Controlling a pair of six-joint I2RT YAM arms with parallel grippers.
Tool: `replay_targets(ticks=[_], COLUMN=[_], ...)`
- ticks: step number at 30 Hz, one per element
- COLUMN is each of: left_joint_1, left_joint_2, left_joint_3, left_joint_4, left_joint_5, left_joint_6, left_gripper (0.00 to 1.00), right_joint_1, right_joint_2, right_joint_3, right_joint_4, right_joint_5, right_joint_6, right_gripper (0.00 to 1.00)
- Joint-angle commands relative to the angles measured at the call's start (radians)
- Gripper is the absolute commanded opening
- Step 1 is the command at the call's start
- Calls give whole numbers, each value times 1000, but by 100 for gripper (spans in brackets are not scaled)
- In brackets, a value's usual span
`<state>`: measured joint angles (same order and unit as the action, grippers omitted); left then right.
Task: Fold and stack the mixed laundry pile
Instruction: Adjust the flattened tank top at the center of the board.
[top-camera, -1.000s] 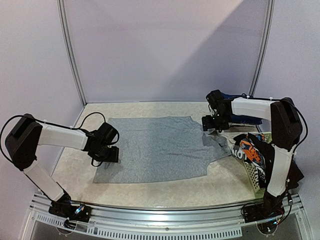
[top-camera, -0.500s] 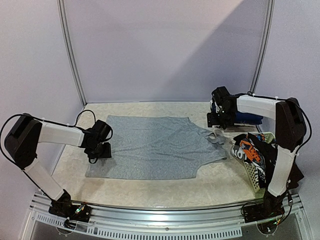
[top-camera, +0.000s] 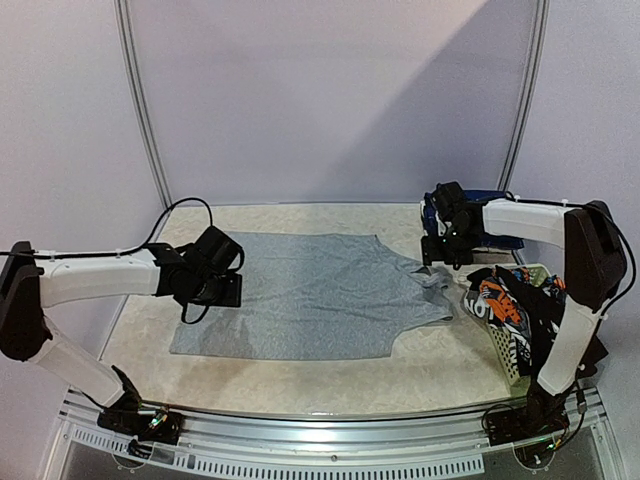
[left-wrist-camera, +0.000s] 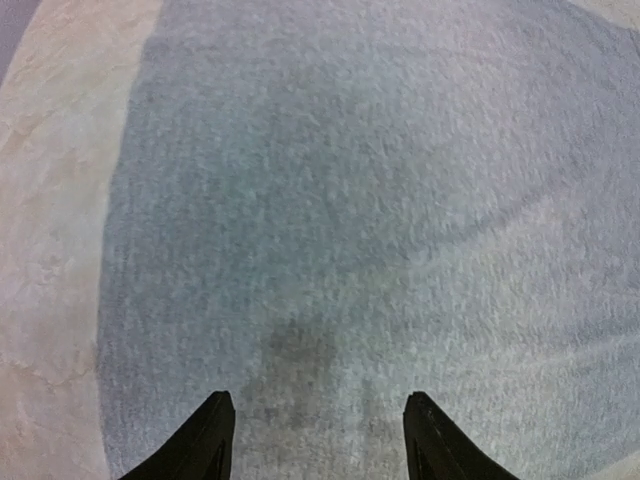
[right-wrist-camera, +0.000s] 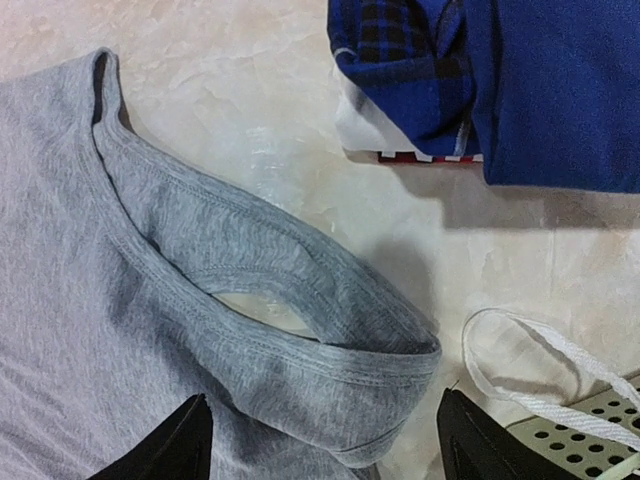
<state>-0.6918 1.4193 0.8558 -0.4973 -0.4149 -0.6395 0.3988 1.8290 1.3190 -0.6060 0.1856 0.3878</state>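
Left arm and right arm: white tubular links, bulky black joint housings. A thin black cable loops off the left arm. Bases: black, with small wiring exposed. Left hand and right hand: matte black, tapered fingers.

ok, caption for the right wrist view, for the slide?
Right gripper open over a strap of the grey shirt; blue garments behind, basket corner at right.
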Motion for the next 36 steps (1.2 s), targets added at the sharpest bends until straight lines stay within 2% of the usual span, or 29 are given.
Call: replay_targets(ticks=[1, 8, 13, 17, 20, 24, 26, 30, 36], left_joint_1=[-54, -61, -51, -30, -23, -20, -19, -17, -17], left_joint_2=[91, 239, 261, 255, 249, 243, 233, 205, 186], left_joint_3=[25, 6, -45, -90, -106, -110, -110, -110, -108], left_joint_4=[54, 99, 92, 95, 108, 108, 102, 78, 62], left_joint_5=[82, 69, 34, 19, 25, 23, 20, 5, -4], left_joint_6=[34, 25, -7, -21, -20, -20, -19, -22, -23], left_gripper=[58, 56, 55, 55, 54, 54, 53, 52, 51], right_joint_1=[-8, -37, -37, -37, -37, -37, -37, -37, -37], right_joint_2=[2, 98, 171, 216, 253, 265, 254, 199, 113], right_joint_3=[-2, 30, 69, 99, 119, 135, 146, 182, 183], right_joint_4=[-14, -48, -74, -89, -94, -105, -123, -182, -185], right_joint_5=[59, 88, 71, 69, 59, 65, 80, 148, 239], right_joint_6=[22, 55, 51, 51, 48, 46, 46, 45, 34], right_gripper=[72, 58, 55, 47, 34, 7, 1, 0, 0])
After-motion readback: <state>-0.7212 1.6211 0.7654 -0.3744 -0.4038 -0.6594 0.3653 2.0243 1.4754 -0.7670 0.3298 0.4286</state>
